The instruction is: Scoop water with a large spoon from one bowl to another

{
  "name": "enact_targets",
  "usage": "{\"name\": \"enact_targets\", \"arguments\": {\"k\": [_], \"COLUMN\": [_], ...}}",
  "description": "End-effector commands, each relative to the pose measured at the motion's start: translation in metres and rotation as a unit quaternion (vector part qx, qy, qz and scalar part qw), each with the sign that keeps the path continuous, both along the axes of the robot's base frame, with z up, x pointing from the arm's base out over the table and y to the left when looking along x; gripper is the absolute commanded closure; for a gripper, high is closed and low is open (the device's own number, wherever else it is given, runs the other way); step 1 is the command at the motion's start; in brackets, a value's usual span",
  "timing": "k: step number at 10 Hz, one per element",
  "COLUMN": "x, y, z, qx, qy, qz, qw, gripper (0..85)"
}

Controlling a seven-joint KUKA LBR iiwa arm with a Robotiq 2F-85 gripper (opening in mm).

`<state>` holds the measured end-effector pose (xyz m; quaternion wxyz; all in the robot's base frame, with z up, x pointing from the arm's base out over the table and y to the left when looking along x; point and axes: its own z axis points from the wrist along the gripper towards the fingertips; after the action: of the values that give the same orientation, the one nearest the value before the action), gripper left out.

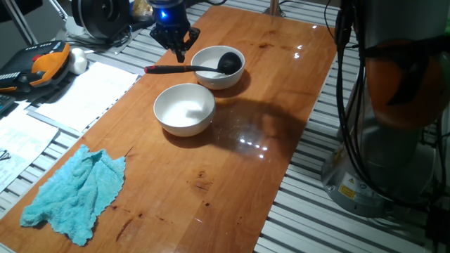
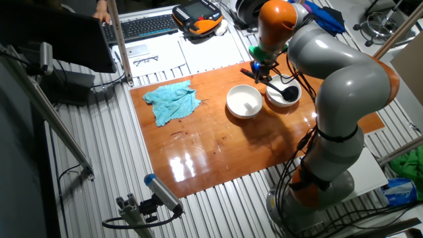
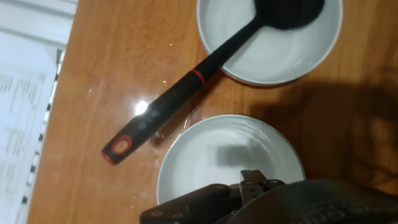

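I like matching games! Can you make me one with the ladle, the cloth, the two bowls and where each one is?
Things:
1. ladle
2. blue cloth
3. bowl nearer the cloth
4. gripper

Places or states:
A. crumpled at the table's far end from the bowls
B. above the bowl nearer the cloth, not holding the ladle
C. head resting in the other bowl
D. no ladle in it

Pairs: 1-C, 2-A, 3-D, 4-B

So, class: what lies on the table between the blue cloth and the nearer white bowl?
Nothing: in one fixed view, only bare wooden table separates the blue cloth from the nearer white bowl.
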<state>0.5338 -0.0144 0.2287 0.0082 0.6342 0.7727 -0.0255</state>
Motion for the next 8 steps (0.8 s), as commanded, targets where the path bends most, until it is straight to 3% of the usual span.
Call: {"name": "enact_targets", "arguments": {"k": [1, 3, 4, 6, 8], "x": [0.0004, 0.001, 0.001, 0.001, 0.001], "y": [0.0, -0.001, -0.001, -0.001, -0.001], "z": [-0.0006, -0.002, -0.002, -0.002, -0.002], "qx": [-0.003, -0.008, -0.002, 0.016, 0.006], "qy": [0.0, -0.006, -0.008, 0.008, 0.012], "qz": [-0.035, -0.041, -0.056, -0.088, -0.098], "qw": [0.9994, 0.9991, 0.9984, 0.9959, 0.9951], "gripper": [85.0, 85.0, 85.0, 85.0, 85.0]}}
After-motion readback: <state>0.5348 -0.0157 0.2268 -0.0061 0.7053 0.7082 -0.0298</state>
